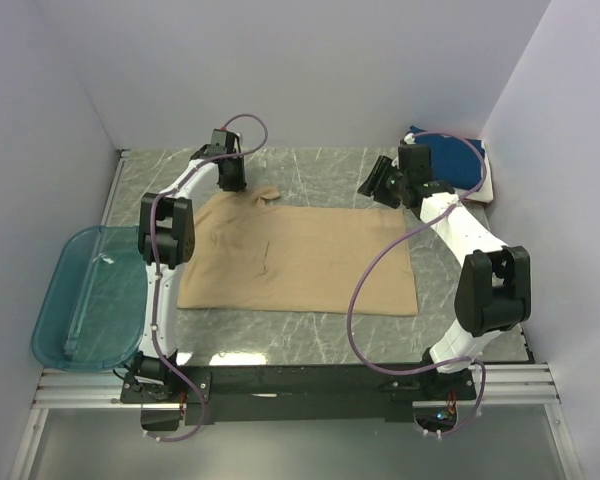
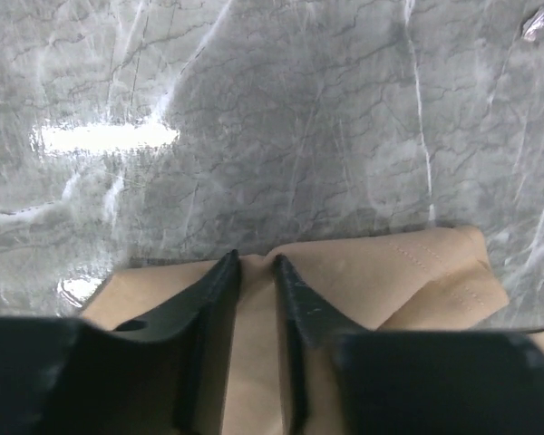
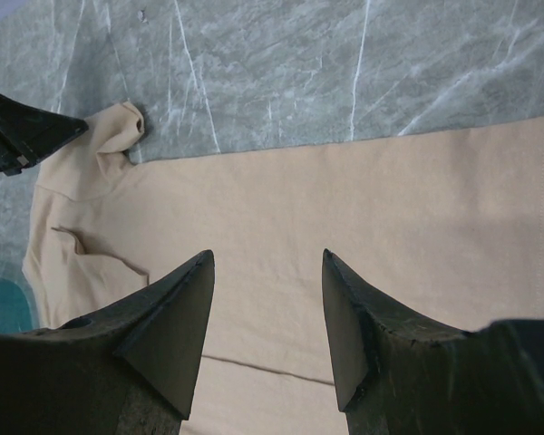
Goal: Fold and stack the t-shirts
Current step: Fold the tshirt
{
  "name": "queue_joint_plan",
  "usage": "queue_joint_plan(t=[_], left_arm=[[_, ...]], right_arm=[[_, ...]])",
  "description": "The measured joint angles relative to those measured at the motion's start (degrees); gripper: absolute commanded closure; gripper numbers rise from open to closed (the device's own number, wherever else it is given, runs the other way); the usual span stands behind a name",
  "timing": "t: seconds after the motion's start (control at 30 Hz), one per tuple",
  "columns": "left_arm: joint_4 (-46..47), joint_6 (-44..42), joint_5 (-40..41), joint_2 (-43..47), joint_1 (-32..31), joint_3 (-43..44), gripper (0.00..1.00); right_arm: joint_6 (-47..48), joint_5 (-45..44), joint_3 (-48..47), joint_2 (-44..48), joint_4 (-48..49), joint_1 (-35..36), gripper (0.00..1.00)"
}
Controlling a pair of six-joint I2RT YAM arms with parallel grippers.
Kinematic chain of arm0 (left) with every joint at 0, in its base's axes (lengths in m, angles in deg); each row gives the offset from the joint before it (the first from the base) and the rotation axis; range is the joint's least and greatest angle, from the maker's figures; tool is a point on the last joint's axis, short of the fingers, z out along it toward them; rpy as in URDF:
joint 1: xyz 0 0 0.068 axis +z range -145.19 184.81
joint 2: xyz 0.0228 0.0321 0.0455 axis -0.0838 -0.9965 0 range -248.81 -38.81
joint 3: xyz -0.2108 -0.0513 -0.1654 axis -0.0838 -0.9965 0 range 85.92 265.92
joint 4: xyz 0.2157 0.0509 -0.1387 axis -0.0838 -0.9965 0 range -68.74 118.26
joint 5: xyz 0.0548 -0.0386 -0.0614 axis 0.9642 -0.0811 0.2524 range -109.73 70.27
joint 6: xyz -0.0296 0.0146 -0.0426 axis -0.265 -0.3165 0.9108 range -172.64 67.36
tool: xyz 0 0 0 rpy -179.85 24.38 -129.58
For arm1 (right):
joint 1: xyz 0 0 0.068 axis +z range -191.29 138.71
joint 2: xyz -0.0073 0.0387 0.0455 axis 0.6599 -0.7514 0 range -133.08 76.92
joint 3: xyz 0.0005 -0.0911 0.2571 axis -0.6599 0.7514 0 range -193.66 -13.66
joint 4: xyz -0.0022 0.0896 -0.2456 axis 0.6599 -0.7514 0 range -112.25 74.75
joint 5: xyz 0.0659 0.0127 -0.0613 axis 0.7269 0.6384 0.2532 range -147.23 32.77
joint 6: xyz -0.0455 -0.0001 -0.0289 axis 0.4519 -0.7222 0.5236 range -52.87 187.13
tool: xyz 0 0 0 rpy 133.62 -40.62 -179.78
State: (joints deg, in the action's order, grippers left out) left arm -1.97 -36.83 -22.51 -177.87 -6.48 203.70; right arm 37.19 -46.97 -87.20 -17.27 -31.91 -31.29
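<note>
A tan t-shirt (image 1: 300,260) lies flat on the marble table, folded into a wide rectangle with one sleeve (image 1: 267,195) poking out at its far left. My left gripper (image 1: 230,180) is down at that far left corner. In the left wrist view its narrow jaws (image 2: 256,261) pinch a puckered ridge of the tan cloth (image 2: 390,272) at the shirt's far edge. My right gripper (image 1: 378,185) hovers open over the far right part of the shirt (image 3: 344,199), nothing between its fingers (image 3: 267,258). Folded shirts, navy on top (image 1: 450,160), are stacked at the back right.
A translucent teal tub (image 1: 90,295) hangs over the table's left edge beside the left arm. White walls close in on the left, back and right. The left gripper's dark tip (image 3: 18,131) shows at the left of the right wrist view.
</note>
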Motion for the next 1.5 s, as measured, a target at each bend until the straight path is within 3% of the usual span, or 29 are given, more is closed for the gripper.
queue_joint_plan(t=[0.2,0.4,0.8,1.2,1.37,1.4,1.5], left_arm=[[0.0,0.1,0.0,0.0,0.0,0.0,0.99],[0.9,0.2,-0.1,1.8,0.0,-1.9,1.00],[5.1,1.4,-2.4,15.1,-0.2,-9.4,1.00],[6.7,5.9,-1.0,29.0,-7.7,-36.7,1.00],[6.7,9.2,2.3,34.4,-11.1,-46.9,0.86],[6.4,9.8,2.8,35.3,-11.3,-48.2,0.76],[6.2,11.5,3.4,37.6,-11.2,-50.2,0.59]], right_arm=[[0.0,0.3,0.0,0.0,0.3,0.0,0.42],[0.0,0.4,0.0,0.0,0.5,0.0,0.42],[0.0,1.1,0.0,0.0,0.8,0.0,0.42],[-0.3,1.6,2.9,1.4,1.4,1.6,0.42],[-0.3,1.4,4.7,2.7,2.1,4.0,0.42],[-0.3,1.4,5.0,2.8,2.2,4.4,0.42],[-0.4,1.3,5.8,2.8,2.5,5.2,0.42]])
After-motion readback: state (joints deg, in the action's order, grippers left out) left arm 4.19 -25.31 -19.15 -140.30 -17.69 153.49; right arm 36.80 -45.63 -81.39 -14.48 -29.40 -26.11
